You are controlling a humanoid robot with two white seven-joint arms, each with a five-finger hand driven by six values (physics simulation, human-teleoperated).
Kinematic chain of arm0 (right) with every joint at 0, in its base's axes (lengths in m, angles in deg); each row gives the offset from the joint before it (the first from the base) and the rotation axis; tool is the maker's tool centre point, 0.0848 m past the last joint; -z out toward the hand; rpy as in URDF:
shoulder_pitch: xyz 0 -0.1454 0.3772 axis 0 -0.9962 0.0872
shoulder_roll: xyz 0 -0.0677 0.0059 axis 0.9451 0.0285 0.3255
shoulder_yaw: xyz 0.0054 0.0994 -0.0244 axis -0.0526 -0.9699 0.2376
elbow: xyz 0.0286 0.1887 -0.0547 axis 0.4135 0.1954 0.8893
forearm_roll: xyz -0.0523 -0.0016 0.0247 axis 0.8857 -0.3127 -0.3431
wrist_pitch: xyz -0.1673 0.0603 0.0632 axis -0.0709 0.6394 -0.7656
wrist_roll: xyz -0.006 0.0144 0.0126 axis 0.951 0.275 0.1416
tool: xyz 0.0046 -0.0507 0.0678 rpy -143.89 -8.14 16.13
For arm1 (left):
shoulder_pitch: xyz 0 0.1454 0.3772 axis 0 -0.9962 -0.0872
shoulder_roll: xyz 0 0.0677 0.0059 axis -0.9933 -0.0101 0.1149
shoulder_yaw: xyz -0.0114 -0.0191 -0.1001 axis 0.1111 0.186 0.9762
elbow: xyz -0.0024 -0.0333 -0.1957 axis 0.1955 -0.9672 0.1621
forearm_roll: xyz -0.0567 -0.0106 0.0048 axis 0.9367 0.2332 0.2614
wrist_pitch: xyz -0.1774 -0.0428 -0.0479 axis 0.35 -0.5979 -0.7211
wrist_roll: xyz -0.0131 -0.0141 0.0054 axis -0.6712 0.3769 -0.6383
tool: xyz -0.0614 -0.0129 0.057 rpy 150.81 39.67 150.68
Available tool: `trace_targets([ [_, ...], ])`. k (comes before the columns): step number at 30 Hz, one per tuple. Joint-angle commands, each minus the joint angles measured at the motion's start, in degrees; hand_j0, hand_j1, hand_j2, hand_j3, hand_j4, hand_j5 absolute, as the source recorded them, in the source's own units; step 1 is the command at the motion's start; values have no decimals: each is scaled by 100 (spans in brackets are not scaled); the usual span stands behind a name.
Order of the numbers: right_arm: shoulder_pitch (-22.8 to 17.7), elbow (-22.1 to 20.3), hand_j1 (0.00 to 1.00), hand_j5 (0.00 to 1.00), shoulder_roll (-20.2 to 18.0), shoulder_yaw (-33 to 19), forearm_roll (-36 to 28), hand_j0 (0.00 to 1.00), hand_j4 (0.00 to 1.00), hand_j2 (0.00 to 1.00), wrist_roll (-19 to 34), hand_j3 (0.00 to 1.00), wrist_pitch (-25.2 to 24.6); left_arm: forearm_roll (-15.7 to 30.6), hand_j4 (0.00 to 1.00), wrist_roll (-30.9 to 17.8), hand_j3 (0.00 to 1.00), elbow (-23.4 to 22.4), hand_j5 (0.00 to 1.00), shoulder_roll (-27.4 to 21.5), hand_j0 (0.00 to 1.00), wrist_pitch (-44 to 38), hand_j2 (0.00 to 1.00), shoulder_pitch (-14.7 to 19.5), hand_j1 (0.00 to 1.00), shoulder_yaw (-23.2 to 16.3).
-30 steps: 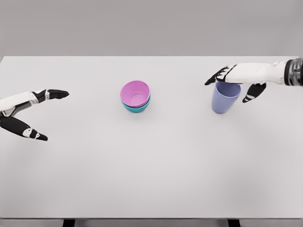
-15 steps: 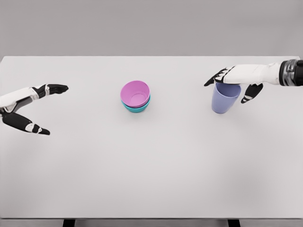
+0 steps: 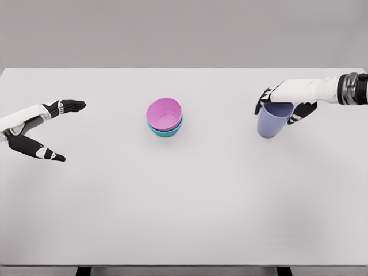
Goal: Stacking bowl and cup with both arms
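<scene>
A pink bowl (image 3: 164, 112) sits nested in a teal bowl (image 3: 167, 132) near the middle of the white table (image 3: 184, 207). To the right stands a blue-violet cup (image 3: 271, 123), upright. My right hand (image 3: 276, 113) reaches in from the right edge and wraps the cup's rim, fingers curled down its left side and thumb on its right side. My left hand (image 3: 72, 131) hovers at the far left of the table, well away from the bowls, with fingers and thumb spread and nothing in it.
The table's back edge runs along the top under a grey wall. Its front edge lies at the bottom of the view.
My right hand's fingers have curled down around the cup's rim and the thumb has drawn in against it. My left hand has drifted slightly right and up, still spread.
</scene>
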Motion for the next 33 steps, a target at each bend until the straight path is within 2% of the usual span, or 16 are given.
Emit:
trace_targets([
  [1, 0, 61, 59, 59, 27, -50, -21, 59, 59, 59, 0, 59, -14, 47, 100, 1, 100, 1, 100, -6, 100, -11, 100, 0, 100, 6],
  [7, 167, 131, 60, 60, 273, -76, -12, 60, 60, 60, 0, 60, -14, 47, 100, 1, 100, 1, 100, -6, 100, -11, 100, 0, 100, 6],
  [13, 387, 105, 60, 60, 704, -85, -4, 60, 60, 60, 0, 60, -14, 47, 100, 1, 100, -16, 100, -6, 100, -11, 100, 0, 100, 14],
  [18, 527, 43, 61, 61, 1082, -401, -13, 61, 61, 61, 0, 61, -14, 47, 100, 1, 100, -16, 100, -6, 100, -11, 100, 0, 100, 6],
  [22, 606, 34, 61, 61, 1407, -410, -21, 61, 61, 61, 0, 61, -14, 47, 100, 1, 100, -16, 100, -6, 100, -11, 100, 0, 100, 6],
  [27, 659, -282, 61, 61, 1715, -612, -30, 61, 61, 61, 0, 61, -14, 47, 100, 1, 100, -16, 100, -6, 100, -11, 100, 0, 100, 6],
  [33, 659, -300, 61, 61, 2180, -603, -30, 61, 61, 61, 0, 61, -14, 47, 100, 1, 100, -16, 100, -6, 100, -11, 100, 0, 100, 6],
])
